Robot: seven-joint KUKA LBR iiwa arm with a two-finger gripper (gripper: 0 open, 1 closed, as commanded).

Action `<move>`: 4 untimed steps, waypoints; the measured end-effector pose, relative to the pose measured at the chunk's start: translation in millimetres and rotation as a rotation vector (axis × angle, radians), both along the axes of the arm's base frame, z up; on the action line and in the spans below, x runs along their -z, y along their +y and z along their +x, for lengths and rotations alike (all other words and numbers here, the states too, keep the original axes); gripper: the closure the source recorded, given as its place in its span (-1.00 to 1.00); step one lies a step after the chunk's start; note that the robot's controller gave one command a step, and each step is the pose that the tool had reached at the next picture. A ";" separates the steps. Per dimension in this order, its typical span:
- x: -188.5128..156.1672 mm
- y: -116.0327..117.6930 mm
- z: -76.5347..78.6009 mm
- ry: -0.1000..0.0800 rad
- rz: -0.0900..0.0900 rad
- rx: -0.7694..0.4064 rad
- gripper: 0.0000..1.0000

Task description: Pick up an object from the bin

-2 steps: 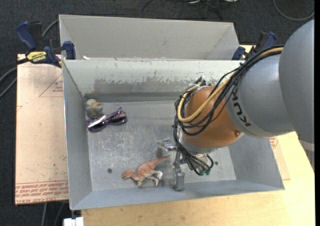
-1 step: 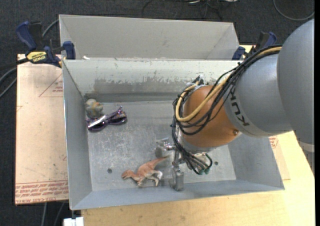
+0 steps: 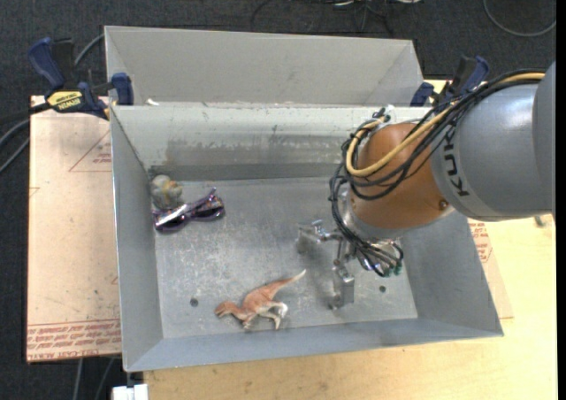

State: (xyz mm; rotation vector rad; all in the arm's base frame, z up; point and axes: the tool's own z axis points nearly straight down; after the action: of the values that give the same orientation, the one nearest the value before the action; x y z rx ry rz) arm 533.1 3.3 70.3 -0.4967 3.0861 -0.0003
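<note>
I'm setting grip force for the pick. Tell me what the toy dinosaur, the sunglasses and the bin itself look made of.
Orange-brown toy dinosaur: probably moulded plastic or rubber, matte; the legs and underside are whitish and the thin tail holds its shape.
Purple sunglasses: likely glossy plastic; the dark lenses catch light.
Grey bin: sheet metal, dull and scuffed, with flat folded walls.

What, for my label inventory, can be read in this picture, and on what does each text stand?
"KU": dark letters on the robot's silver arm link, the rest cut off.
No text readable on the purple plastic sunglasses, the brown toy dinosaur or the grey metal bin.
</note>
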 end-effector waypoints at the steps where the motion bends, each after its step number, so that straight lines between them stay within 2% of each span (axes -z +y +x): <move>1: -4.2 78.3 -26.5 0.006 -0.002 -0.307 -1.00; 2: -9.8 144.5 -45.1 -0.002 -0.004 -0.563 -1.00; 3: -1.8 155.5 -38.7 0.005 -0.003 -0.572 1.00; 4: -1.4 155.1 -38.6 0.005 -0.003 -0.572 1.00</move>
State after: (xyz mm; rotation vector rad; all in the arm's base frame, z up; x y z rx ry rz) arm 494.5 158.4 71.7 -1.3492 2.8256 0.0034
